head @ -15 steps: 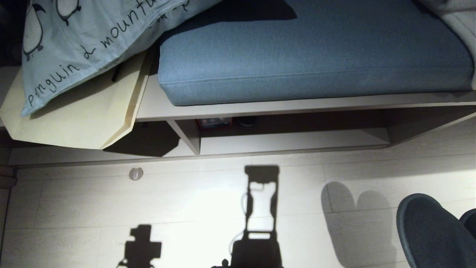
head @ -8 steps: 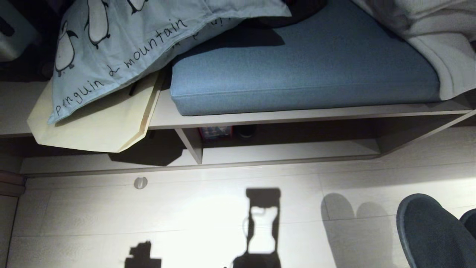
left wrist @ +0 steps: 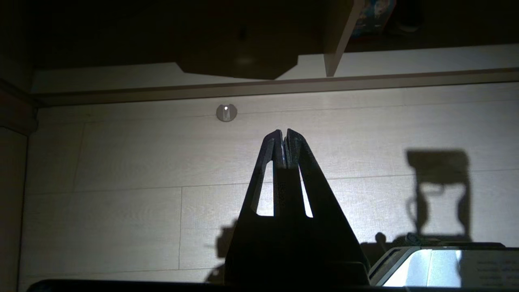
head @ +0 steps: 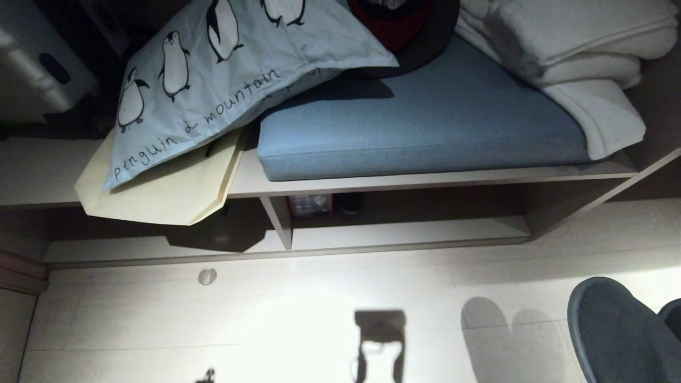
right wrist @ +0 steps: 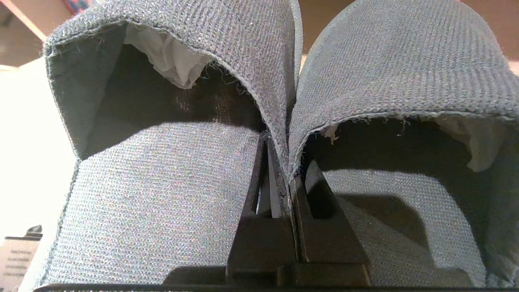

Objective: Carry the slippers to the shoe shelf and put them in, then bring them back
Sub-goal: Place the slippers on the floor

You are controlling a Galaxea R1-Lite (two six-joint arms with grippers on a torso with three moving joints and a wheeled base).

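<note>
Right tool: clamped together on the slippers, pinching the inner edges of the two where they meet; white paper stuffing shows inside both toes.
Slippers in the head view: only one rounded dark toe and a sliver of the second show at 4 o'clock, cut off by the frame edge; the right tool itself is out of that view.
Left tool: tips together, holding nothing, above the pale floor; absent from the head view.
Shoe shelf: at the centre of the head view, under the blue cushion; its thin divider stands at 9 o'clock of the wide bay.
Hard to make out: a small red-and-blue box and a dark round thing beside it, deep in the shelf.
Penguin pillow: at 11 o'clock, overhanging a pale board.
Folded white blankets: at 1 o'clock, partly cut off.
</note>
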